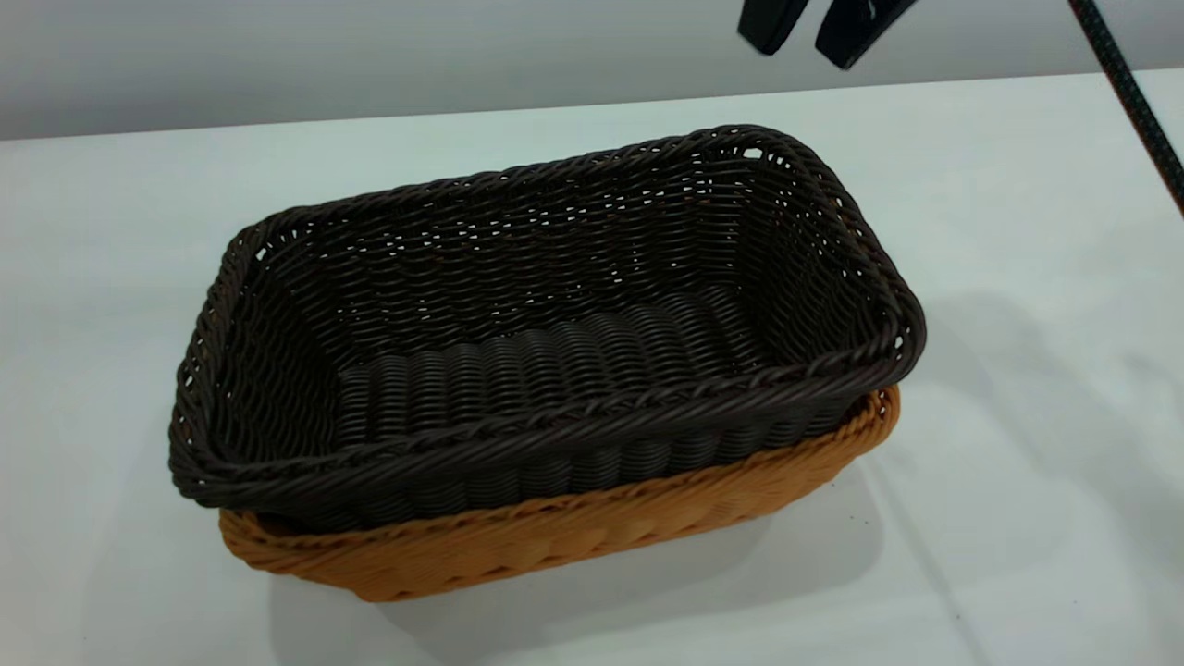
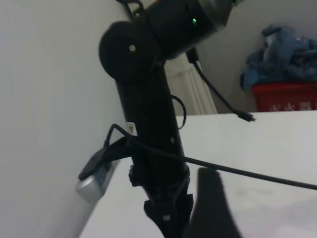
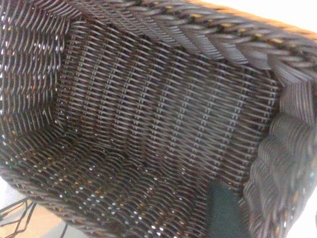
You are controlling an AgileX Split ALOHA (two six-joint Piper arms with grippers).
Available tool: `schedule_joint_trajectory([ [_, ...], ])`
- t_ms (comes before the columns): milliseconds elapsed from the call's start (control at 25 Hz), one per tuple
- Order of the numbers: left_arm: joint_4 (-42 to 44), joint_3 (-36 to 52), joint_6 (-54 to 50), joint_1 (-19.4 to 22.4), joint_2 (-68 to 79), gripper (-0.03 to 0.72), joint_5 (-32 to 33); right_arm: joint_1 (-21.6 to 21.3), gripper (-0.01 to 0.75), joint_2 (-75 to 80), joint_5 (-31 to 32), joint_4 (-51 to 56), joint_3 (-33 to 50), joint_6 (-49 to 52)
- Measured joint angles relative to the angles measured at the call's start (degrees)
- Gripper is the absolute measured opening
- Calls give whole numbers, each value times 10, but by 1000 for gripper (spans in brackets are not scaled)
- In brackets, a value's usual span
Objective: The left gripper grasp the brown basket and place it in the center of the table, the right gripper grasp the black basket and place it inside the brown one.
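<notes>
Right gripper (image 1: 803,35) hangs at the top edge of the exterior view, above and behind the baskets, with its two flat fingers apart and holding nothing. I see the black basket (image 1: 546,324) sitting inside the brown basket (image 1: 564,532), a bit tilted: its rim rides above the brown rim, and only the brown near side and the right corner show below it. Nothing lies in the black basket; its ribbed floor is bare. Both stand about mid-table.

From the right wrist view I look down into the black basket (image 3: 148,124), with one dark fingertip (image 3: 223,210) near its wall.

All around the pair, the table (image 1: 1017,416) is open white surface, with wide room at each side and the far edge behind. Both baskets are rectangular woven wicker, with braided rims and sloping sides.

On the left wrist view I see a black arm at the table's edge by the wall. For the left gripper (image 2: 210,208), I cannot tell open or closed.
</notes>
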Motion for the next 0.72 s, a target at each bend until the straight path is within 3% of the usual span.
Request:
schedule_joint_trajectory([
  [320,46,0,-47,0,-68,146,15,0,33,-67,-1,0,1,0],
  [480,111,0,-116,0,-109,21,53,0,3,-114,-1,0,1,0],
  [720,265,0,-286,0,-172,1,129,1,0,-211,-1,0,2,0],
])
